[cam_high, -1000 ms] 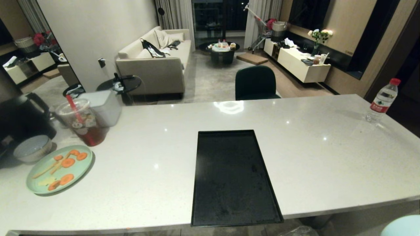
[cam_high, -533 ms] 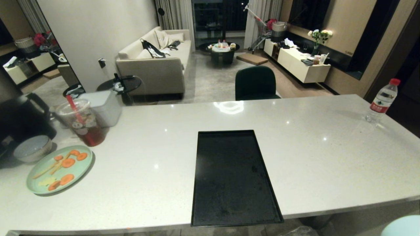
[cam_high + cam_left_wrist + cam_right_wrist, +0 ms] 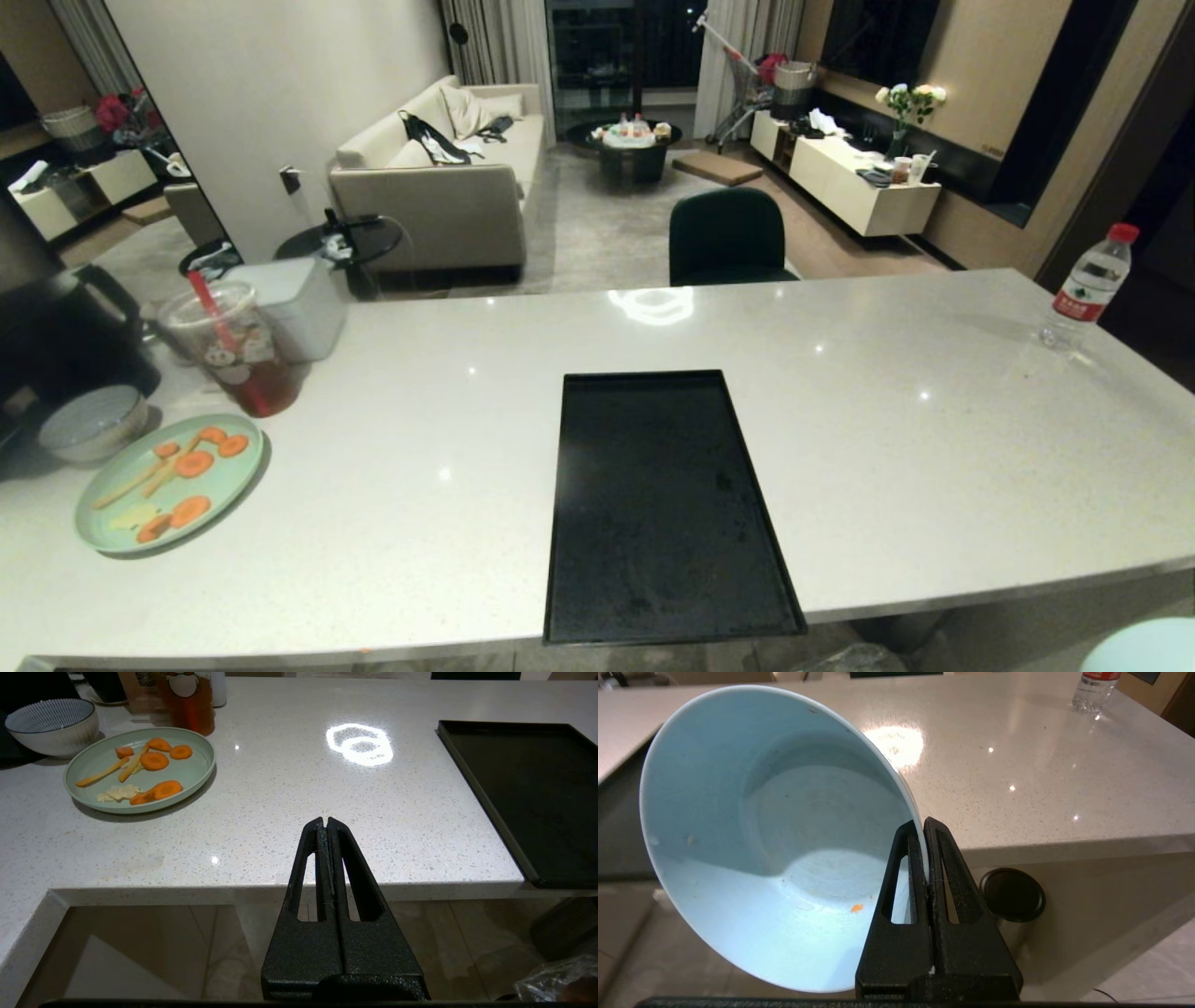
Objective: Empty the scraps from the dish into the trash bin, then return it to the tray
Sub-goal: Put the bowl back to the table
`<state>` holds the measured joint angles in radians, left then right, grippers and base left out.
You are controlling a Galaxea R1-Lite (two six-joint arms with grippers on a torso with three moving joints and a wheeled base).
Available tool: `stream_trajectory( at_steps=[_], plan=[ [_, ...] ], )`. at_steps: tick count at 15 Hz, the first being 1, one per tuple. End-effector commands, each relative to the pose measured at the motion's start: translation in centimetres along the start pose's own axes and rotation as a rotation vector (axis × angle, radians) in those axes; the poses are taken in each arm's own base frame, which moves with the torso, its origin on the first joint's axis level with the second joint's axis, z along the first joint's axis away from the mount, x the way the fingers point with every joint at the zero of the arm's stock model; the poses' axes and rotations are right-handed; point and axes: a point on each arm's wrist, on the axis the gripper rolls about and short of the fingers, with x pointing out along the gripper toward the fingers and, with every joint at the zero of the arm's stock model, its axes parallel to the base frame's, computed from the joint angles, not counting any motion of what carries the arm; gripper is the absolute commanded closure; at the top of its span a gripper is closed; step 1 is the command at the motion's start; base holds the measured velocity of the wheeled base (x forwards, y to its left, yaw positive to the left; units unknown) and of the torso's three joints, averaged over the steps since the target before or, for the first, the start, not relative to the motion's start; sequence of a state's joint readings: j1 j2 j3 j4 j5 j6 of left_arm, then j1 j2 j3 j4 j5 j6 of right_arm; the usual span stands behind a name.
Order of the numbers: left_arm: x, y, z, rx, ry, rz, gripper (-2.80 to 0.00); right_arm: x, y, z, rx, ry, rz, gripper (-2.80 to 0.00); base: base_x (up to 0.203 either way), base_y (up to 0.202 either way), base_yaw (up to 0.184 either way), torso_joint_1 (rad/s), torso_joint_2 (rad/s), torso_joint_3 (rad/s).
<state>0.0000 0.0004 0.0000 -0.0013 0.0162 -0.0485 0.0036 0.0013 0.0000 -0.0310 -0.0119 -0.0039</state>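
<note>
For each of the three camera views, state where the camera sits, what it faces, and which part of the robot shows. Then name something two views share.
Head view: high, looking down across the counter at the tray; no arm shows.
Left wrist view: behind the shut left gripper, above the counter edge, facing the green plate.
Right wrist view: behind the right gripper, clamped on the dish rim.
Shared: head and left wrist views both show the tray and green plate.

Two bowls point(image 3: 51, 725), one plate point(image 3: 196, 772), one tray point(image 3: 663, 509)

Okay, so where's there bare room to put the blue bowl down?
The black tray is completely bare. Open counter stretches between it and the water bottle, and between tray and green plate. The far left corner is crowded: plate, striped bowl, iced drink.
</note>
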Motion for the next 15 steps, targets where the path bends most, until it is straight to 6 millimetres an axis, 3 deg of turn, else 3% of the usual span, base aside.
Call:
stream_trajectory(
  at_steps=[1,5,9,12,15],
  plan=[
    [0.0,0.0,0.0,-0.001,-0.001,0.001,0.00,0.1,0.0,-0.1,-0.027,0.022,0.002,0.00,0.000,0.000,0.000,0.000,0.00,0.000],
    [0.0,0.0,0.0,-0.001,-0.001,0.001,0.00,0.5,0.0,0.3,-0.080,0.061,0.015,0.00,0.000,0.000,0.000,0.000,0.00,0.000],
    [0.0,0.0,0.0,-0.001,0.001,0.001,0.00,1.1,0.2,2.5,-0.071,0.092,0.089,0.00,0.000,0.000,0.000,0.000,0.00,0.000],
    [0.0,0.0,0.0,-0.001,0.001,0.001,0.00,3.0,0.3,5.2,-0.065,0.174,0.146,0.00,0.000,0.000,0.000,0.000,0.00,0.000],
    [0.0,0.0,0.0,-0.001,0.001,0.001,0.00,6.7,0.6,7.7,-0.022,0.300,0.253,0.00,0.000,0.000,0.000,0.000,0.00,0.000]
  ],
)
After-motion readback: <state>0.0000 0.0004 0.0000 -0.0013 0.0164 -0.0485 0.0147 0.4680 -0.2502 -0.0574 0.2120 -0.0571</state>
